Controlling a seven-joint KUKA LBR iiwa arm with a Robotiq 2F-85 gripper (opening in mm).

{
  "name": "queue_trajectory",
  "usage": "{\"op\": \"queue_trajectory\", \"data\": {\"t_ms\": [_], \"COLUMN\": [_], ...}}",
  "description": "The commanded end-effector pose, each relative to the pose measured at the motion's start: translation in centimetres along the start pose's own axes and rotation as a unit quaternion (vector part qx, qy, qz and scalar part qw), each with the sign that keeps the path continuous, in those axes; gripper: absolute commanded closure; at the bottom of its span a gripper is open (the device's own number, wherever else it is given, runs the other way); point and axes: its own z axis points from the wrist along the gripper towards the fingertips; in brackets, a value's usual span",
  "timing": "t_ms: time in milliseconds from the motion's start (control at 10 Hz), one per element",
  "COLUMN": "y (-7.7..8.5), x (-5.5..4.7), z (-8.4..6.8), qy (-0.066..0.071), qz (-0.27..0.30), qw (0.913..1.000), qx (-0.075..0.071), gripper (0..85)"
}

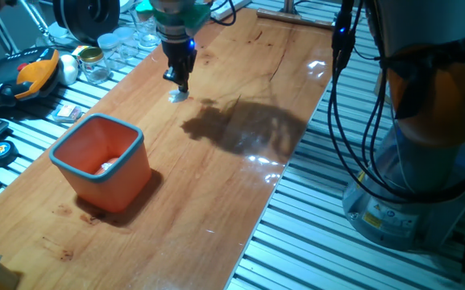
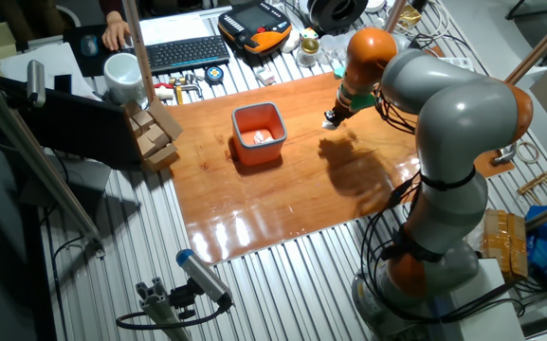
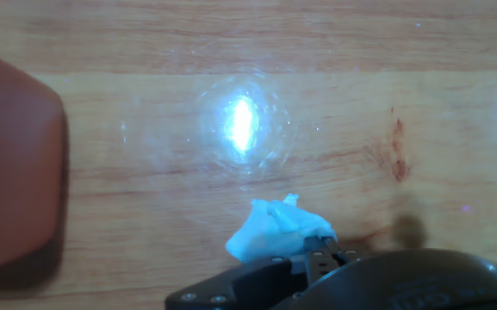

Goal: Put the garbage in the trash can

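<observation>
One white scrap of garbage [image 3: 276, 231] is held above the counter [image 1: 216, 161], directly at the tips of the gripper [image 1: 179, 83]. Jaw spacing cannot be determined. The pickup step is judged current; transport to the trash can [image 1: 103, 161] is required next.

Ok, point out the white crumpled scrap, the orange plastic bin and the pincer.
white crumpled scrap [image 3: 276, 228], hand view, its middle.
orange plastic bin [image 1: 118, 171], one fixed view, front wall.
pincer [image 1: 179, 86], one fixed view, between its fingertips.
</observation>
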Motion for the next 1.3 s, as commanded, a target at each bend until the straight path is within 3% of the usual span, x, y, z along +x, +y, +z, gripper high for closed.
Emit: {"op": "queue_trajectory", "data": {"t_ms": [0, 100, 300, 400, 500, 700, 1000, 1200], "y": [0.0, 0.0, 0.0, 0.0, 0.0, 0.0, 2.1, 4.1], "x": [0.0, 0.0, 0.0, 0.0, 0.0, 0.0, -1.4, -2.3], "z": [0.0, 0.0, 0.0, 0.0, 0.0, 0.0, -1.4, -2.8], "qy": [0.001, 0.003, 0.022, 0.028, 0.037, 0.049, 0.041, 0.036], "qz": [0.004, 0.012, 0.028, 0.035, 0.035, 0.042, 0.041, 0.041], "qw": [0.9999, 0.9998, 0.9993, 0.9986, 0.9981, 0.9975, 0.9981, 0.9982], "qx": [-0.01, -0.015, -0.009, -0.028, -0.034, -0.031, -0.018, -0.026], "gripper": [85.0, 85.0, 85.0, 85.0, 85.0, 85.0, 85.0, 85.0]}}
